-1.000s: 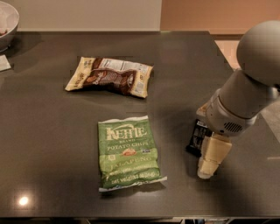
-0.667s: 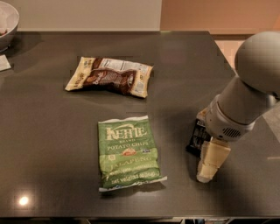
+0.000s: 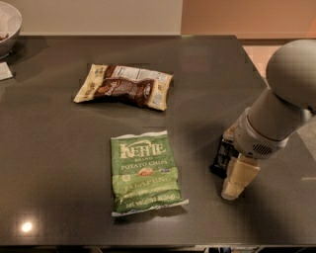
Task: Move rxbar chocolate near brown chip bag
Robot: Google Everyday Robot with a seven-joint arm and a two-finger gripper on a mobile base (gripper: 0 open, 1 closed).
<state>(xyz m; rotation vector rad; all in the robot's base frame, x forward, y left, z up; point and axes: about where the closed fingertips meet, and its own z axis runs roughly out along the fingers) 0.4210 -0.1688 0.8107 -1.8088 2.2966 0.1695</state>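
Rxbar chocolate (image 3: 220, 157) sits half-hidden behind fingers (image 3: 238, 179), gap untellable; green bag (image 3: 145, 170) near, brown chip bag (image 3: 126, 86) well apart.

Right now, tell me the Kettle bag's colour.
Kettle bag: green, white lettering, camera view; gripper down at its right.

Looks like a kitchenette or office break area: dark, stone-like countertop (image 3: 197, 74) set against a plain pale wall (image 3: 98, 15), with a bowl (image 3: 6, 27) at the far left edge. Holds packaged snacks, a brown chip bag (image 3: 126, 86) and a green Kettle chip bag (image 3: 144, 170). Shows a robot arm (image 3: 276, 118) too, its gripper (image 3: 228, 180) down at the counter's right side.
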